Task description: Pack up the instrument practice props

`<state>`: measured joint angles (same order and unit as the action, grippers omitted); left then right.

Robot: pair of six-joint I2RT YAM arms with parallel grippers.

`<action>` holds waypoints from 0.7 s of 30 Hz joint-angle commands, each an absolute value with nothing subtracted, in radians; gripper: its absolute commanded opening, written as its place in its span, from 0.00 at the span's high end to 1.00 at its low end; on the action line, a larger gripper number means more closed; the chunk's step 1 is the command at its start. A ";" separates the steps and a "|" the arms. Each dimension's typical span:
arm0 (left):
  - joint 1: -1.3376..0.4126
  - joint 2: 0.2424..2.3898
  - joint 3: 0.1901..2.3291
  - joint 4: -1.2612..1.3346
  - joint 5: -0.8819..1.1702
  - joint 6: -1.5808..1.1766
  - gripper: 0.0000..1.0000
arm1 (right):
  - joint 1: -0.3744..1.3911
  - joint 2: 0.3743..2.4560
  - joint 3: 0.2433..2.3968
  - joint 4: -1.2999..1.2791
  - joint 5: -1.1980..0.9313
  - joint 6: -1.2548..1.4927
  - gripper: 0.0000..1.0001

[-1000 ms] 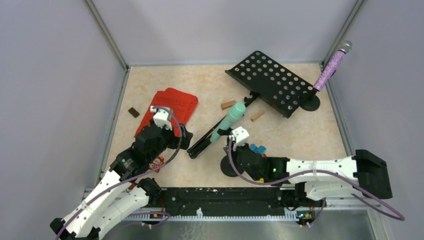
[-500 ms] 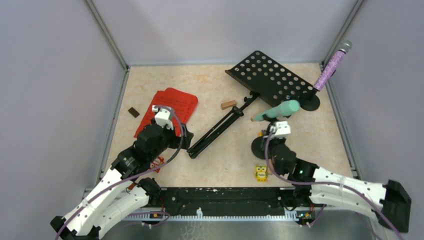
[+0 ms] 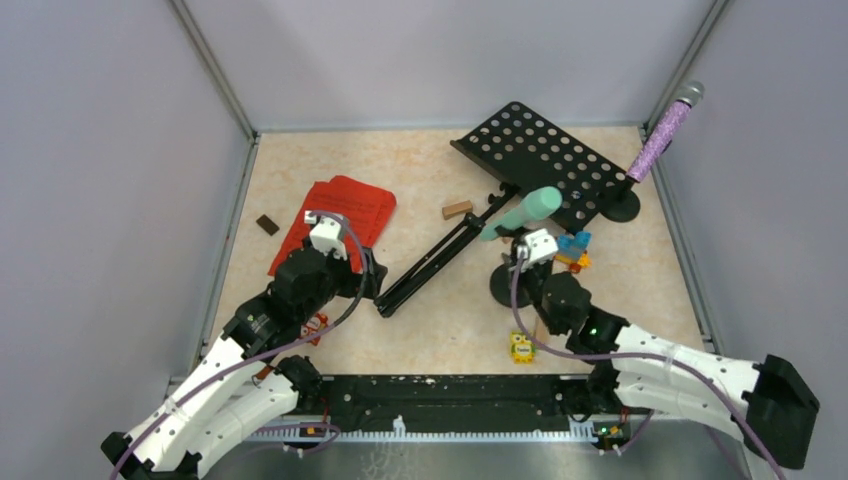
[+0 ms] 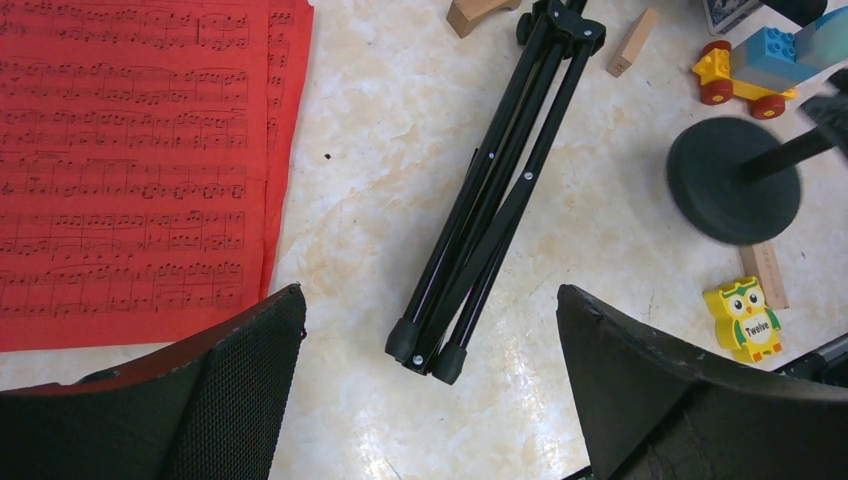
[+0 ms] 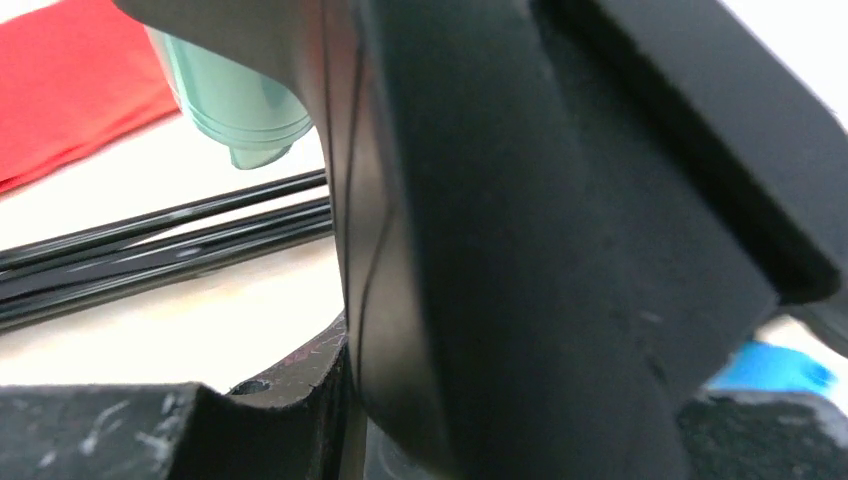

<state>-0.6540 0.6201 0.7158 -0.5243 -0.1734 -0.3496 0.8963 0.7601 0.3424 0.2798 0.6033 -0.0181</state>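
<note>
The left end effector (image 4: 430,300) hangs open above the surface (image 3: 420,160). The rubber-tipped ends of the folded tripod legs (image 4: 490,190) lie between its two fingers, and the red sheet-music pages (image 4: 130,160) lie flat just beside those legs and run under one finger. The right end effector (image 3: 520,262) is closed on a short black mic holder (image 4: 735,180). Its stem fills the gap between the fingers in the right wrist view, and the mint-green microphone (image 3: 525,210) sits tilted in its top, leaning toward the music rack (image 3: 540,160). There is one rack, lying at the back of the surface with its legs stretched toward the left arm. There are two microphones: the glittery purple one (image 3: 665,130) leans in the second holder (image 3: 622,205) at the right wall. At least two red pages overlap. Near the gripped holder lie one yellow owl figure (image 4: 745,320), one brick car (image 4: 757,68) and three pale wooden blocks (image 4: 633,28).
</note>
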 commanded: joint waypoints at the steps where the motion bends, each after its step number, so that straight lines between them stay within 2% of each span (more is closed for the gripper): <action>1: -0.650 0.617 0.713 -0.497 -0.180 -0.357 0.01 | 1.014 0.904 0.378 0.593 0.482 0.015 1.00; 10: -0.650 0.614 0.712 -0.495 -0.174 -0.354 0.01 | 1.147 1.322 0.343 1.149 0.537 0.005 1.00; 13: -0.650 0.612 0.712 -0.494 -0.174 -0.353 0.01 | 1.163 1.424 0.348 1.260 0.542 0.023 1.00; 14: -0.650 0.612 0.713 -0.495 -0.173 -0.353 0.01 | 1.169 1.450 0.356 1.271 0.547 0.024 0.93; 18: -0.650 0.594 0.713 -0.494 -0.175 -0.352 0.01 | 1.184 1.470 0.363 1.244 0.591 0.040 0.49; 21: -0.649 0.575 0.708 -0.489 -0.175 -0.348 0.01 | 1.184 1.423 0.337 1.165 0.568 0.082 0.31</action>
<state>-0.6540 0.6041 0.7147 -0.5240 -0.1730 -0.3492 1.1713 1.4742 0.3325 1.1053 0.5591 0.0269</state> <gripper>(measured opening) 0.987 0.610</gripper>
